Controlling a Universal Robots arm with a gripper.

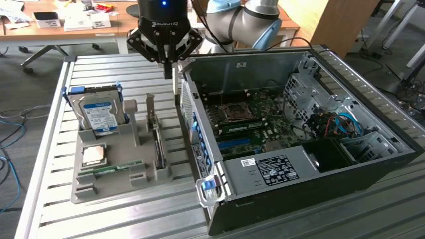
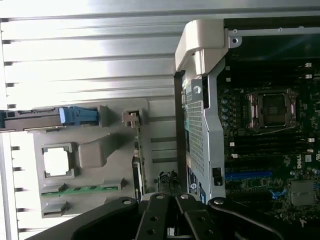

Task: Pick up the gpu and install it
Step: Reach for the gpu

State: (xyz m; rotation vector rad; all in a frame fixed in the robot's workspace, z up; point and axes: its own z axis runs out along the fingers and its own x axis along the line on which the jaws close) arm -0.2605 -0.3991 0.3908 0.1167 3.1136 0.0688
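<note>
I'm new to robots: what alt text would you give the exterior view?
A robot arm's closed gripper hangs above the gap between a grey parts holder and an open computer case. The gpu stands on edge in the holder, which also holds a hard drive.

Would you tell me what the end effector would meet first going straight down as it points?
Probably the table in the gap between the gpu and the computer case; depth is unclear, so the case's edge might come first.
</note>
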